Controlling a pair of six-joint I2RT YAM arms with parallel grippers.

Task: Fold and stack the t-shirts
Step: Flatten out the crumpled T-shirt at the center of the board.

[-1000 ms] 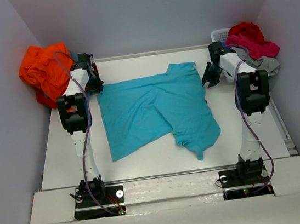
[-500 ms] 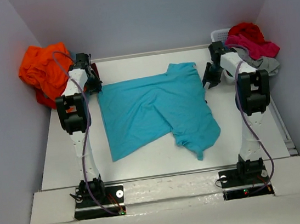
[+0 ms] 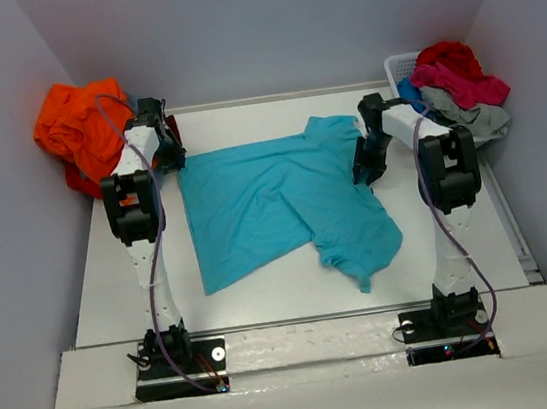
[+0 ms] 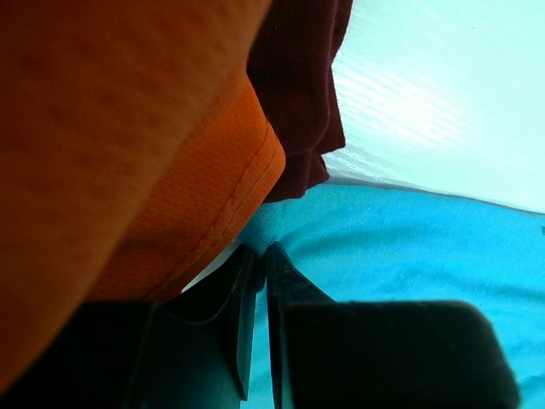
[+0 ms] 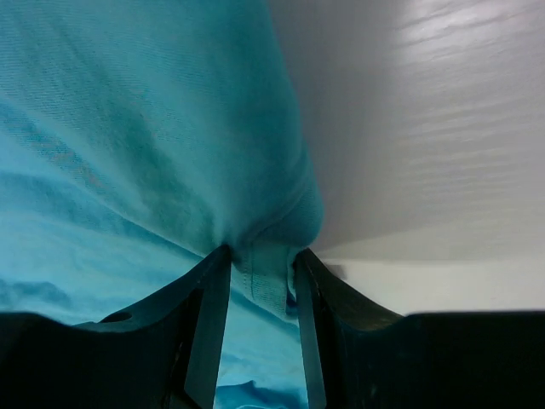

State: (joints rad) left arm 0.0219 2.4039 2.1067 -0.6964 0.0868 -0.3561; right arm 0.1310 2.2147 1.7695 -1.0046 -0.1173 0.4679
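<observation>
A turquoise t-shirt (image 3: 274, 204) lies spread on the white table (image 3: 265, 291), with one sleeve bunched at its lower right. My left gripper (image 3: 175, 160) is at the shirt's far-left corner. In the left wrist view its jaws (image 4: 258, 256) are pinched shut on a tuft of turquoise cloth (image 4: 426, 247). My right gripper (image 3: 363, 172) is at the shirt's right edge. In the right wrist view its jaws (image 5: 260, 264) stand apart astride a folded turquoise hem (image 5: 153, 128), which rises between the fingers.
Orange t-shirts (image 3: 81, 124) are heaped at the far left, with a maroon one (image 4: 298, 94) beside the orange cloth (image 4: 128, 128). A white basket (image 3: 398, 65) at the far right holds red, pink and grey shirts (image 3: 454, 80). Grey walls enclose the table.
The right arm swung left from beside the basket onto the shirt's right edge, and its jaws widened around the hem. The left gripper kept its hold and did not move.
</observation>
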